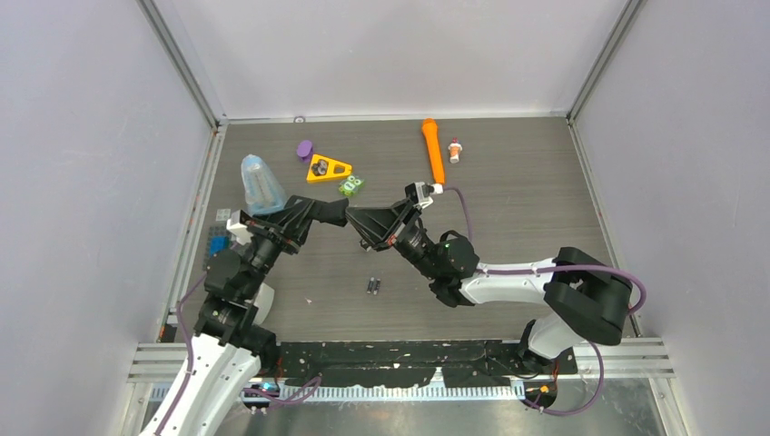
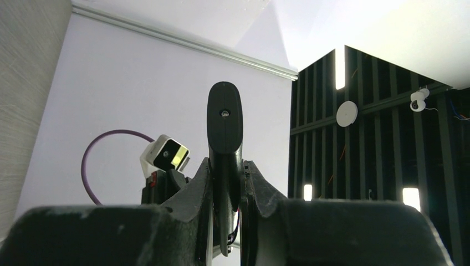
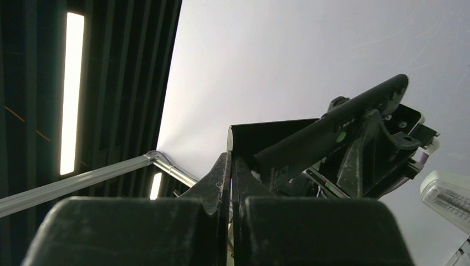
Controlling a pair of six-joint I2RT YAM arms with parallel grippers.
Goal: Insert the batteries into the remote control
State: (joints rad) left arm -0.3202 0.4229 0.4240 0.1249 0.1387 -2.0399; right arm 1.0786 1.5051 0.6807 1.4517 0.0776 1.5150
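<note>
Loading looked unstarted. The left pincer (image 2: 226, 166) gripped the remote control (image 2: 224, 119) above mid-desk. The right pincer (image 3: 231, 166) was closed, apparently empty. 2 batteries (image 1: 372, 286) lay nearer on the desk (image 1: 527, 209).

Reaches up and rightward with left arm (image 1: 238, 272), from the near-left base toward mid-table. Stretches right arm (image 1: 508, 277) leftward, elbow folded close by its base. Holds left gripper (image 1: 310, 203) and right gripper (image 1: 359, 221) tip to tip above the table; cannot tell whether touching. Points left wrist about level, right wrist at a tilt upward. Clamps left fingers (image 2: 195, 191) on the remote (image 2: 224, 127), upright between them. Presses right fingers (image 3: 219, 183) flat together.
</note>
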